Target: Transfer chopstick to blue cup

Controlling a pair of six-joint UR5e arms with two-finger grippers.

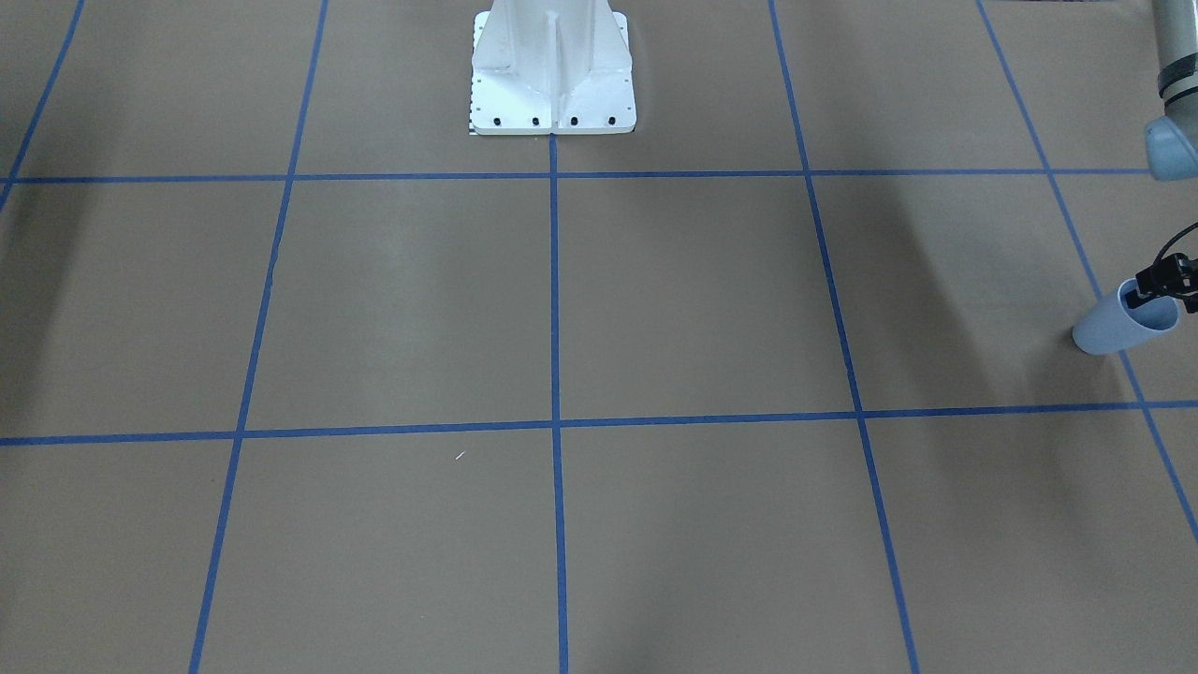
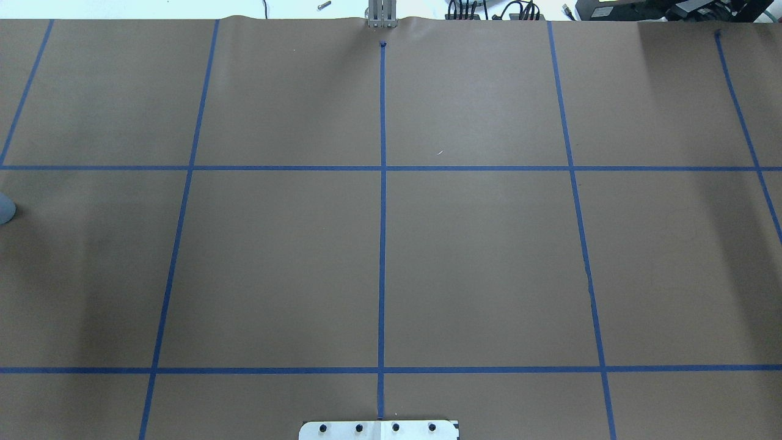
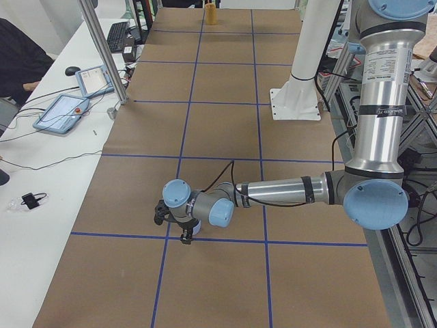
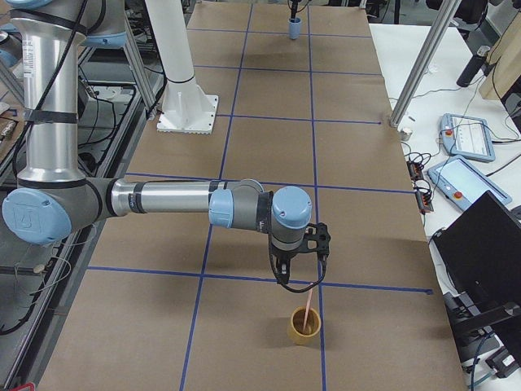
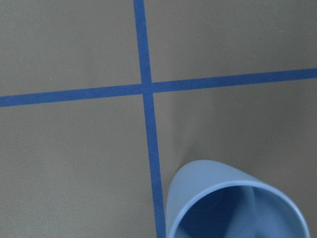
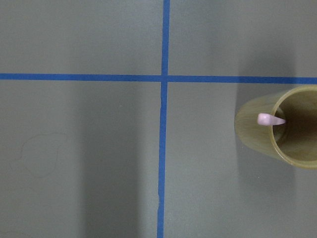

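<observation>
Left gripper hangs at the smooth, tapered blue cup; it is mostly open, though I cannot tell whether it is moving. Right gripper, open, hangs near a yellow cup holding the thin pink chopstick. Matte brown paper, blue tape grid.

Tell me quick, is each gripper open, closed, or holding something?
Left gripper: at the rim of the blue cup, partly cropped; mostly open, not holding it; cannot tell whether it is moving.
Right gripper: near the yellow cup; open, holding nothing.
</observation>
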